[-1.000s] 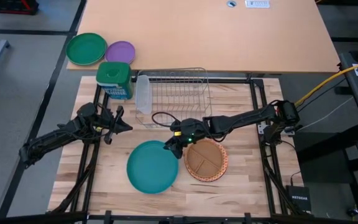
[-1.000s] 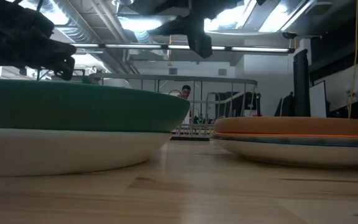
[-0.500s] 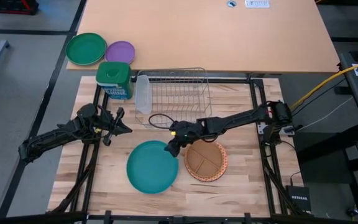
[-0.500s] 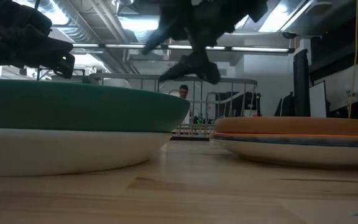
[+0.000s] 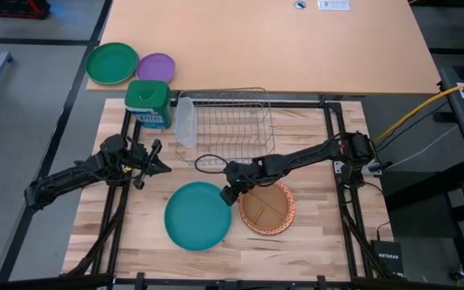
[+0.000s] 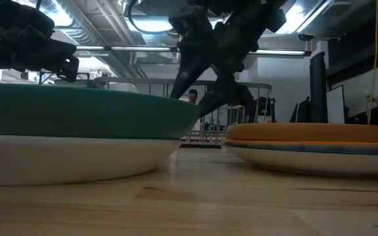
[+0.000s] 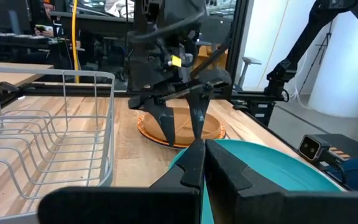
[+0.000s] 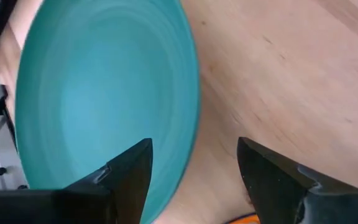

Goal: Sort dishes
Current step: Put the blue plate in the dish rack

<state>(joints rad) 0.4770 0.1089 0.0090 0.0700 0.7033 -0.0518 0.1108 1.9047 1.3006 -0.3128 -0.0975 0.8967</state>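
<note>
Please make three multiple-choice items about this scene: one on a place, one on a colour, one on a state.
1. Where is the right gripper?
A. over the rack
B. between the teal plate and the brown plate
C. beside the green box

2. What colour is the plate under the teal plate?
A. white
B. purple
C. black

3. How are the right gripper's fingers?
A. shut on a plate
B. open
C. hidden

Key: 1 B, the high view shows it between the teal plate and the brown plate; 2 A, a white plate shows in the low view; 3 B, a wide gap shows in the right wrist view.
</note>
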